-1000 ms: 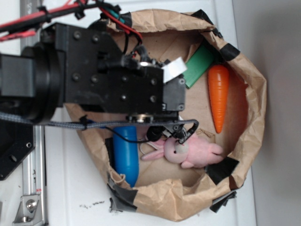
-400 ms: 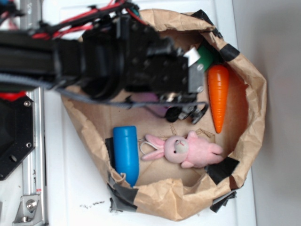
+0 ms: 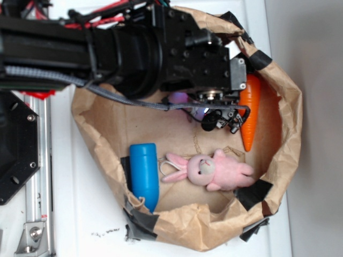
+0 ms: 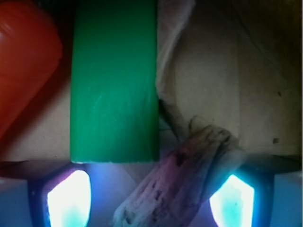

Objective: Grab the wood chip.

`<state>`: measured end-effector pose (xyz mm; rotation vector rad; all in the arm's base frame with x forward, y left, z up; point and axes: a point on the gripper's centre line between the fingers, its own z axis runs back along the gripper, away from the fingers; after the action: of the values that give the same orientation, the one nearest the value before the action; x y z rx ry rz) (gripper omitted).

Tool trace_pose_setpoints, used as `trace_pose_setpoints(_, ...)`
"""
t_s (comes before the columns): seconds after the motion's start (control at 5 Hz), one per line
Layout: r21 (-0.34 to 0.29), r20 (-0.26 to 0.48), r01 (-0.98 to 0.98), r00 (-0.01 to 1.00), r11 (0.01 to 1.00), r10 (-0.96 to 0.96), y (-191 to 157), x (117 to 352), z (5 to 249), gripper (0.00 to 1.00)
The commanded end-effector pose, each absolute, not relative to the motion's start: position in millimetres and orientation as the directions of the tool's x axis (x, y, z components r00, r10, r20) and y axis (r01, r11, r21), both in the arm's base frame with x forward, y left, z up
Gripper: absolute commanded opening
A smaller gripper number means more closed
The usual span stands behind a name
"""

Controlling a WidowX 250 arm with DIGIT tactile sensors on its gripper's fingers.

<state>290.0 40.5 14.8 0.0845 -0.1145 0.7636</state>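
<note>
Gripper spread wide, both lit fingertips at the bottom corners of the wrist view, nothing pinched yet. Wood chip lies between them, slanted, nearer the right-hand tip, its upper end poking past the finger line toward a fold of the brown paper. The fingers look set to either side of the chip so a close would catch it across its narrow width; judged as the pre-grasp step, descent likely not finished.

Just beyond the fingers: green block lying flat, its near end close to the left-hand tip, with the carrot beside it on the far side. Risk: the left-hand finger could snag the block's end on closing.

Exterior view: gripper hangs over the upper part of the paper-lined tub, arm reaching in from the left and covering chip and block completely, so the chip cannot be seen there at all. That view does show what the wrist camera misses: pink bunny and blue cylinder lower down, well clear of the grasp. Finger spacing is hard to read from outside; only the wrist view shows it.
</note>
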Motion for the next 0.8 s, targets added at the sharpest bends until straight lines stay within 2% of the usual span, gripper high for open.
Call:
trace_pose_setpoints(0.0, 0.060, 0.088, -0.716, 0.698, 0.696, 0.710, 62, 285, -5, 0.00)
trace_pose_setpoints(0.2, 0.072, 0.085, -0.702, 0.712, 0.709, 0.697, 60, 277, -3, 0.00)
trace_pose_setpoints(0.4, 0.085, 0.077, -0.645, 0.764, 0.760, 0.640, 60, 267, 11, 0.00)
trace_pose_setpoints(0.6, 0.101, 0.085, -0.437, 0.899, 0.894, 0.430, 54, 256, 45, 0.00)
